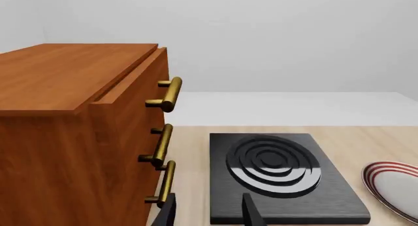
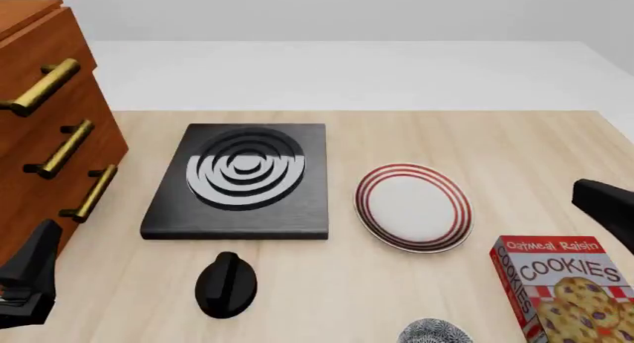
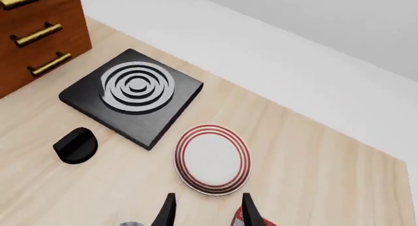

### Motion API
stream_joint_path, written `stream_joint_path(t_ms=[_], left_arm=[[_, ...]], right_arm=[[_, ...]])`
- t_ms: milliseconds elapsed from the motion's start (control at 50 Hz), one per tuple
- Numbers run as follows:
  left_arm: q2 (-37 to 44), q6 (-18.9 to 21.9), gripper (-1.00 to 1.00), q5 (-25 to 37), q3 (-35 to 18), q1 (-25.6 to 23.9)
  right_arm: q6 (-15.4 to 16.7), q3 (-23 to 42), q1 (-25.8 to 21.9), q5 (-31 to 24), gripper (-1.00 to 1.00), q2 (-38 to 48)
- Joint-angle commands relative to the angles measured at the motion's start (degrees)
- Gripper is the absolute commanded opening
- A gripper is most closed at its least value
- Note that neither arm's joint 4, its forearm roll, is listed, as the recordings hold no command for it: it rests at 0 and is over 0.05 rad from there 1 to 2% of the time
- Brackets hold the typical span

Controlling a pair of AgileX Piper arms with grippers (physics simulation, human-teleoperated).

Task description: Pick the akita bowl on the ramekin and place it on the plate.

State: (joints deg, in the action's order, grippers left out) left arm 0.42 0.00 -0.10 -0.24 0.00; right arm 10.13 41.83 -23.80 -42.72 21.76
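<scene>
Speckled grey, the bowl [image 2: 434,332] only just shows at the near edge of the table [image 2: 515,142], cut off by the picture; whatever it sits on is out of view. The plate [image 2: 413,206] with red rings lies flat toward the middle of the table, just beyond the bowl and just right of the black burner [image 2: 240,181]. A cookie box [image 2: 560,287] stands close by at the near right corner, and a black knob [image 2: 226,283] rests near the front edge, left of the bowl.

Neither arm holds anything. The right gripper [image 3: 205,210] has its fingers spread with clear space between them, hanging to the right of the plate, by the cookie box. The left gripper [image 1: 209,214] is likewise parted, low beside the wooden drawer cabinet [image 2: 50,128] on the left edge.

The main risk is the tight corner: coming down on the bowl, the right arm could clip the cookie box and topple it onto the plate. A shiny round bowl may also slip from a shallow pinch on its rim. Lifting too low could drag its perch along or knock it over. Setting down off-centre might leave the bowl tilted on the plate's raised rim.
</scene>
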Motion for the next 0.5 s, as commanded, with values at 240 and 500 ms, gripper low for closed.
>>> stream_joint_path(t_ms=[240, 500], left_arm=[[0.0, 0.0, 1.0, 0.0, 0.0, 0.0], [0.0, 0.0, 1.0, 0.0, 0.0, 0.0]], right_arm=[[2.4, 7.5, -8.1, -12.9, 1.0, 10.0], [4.4, 11.7, -10.1, -18.5, 1.0, 16.5]])
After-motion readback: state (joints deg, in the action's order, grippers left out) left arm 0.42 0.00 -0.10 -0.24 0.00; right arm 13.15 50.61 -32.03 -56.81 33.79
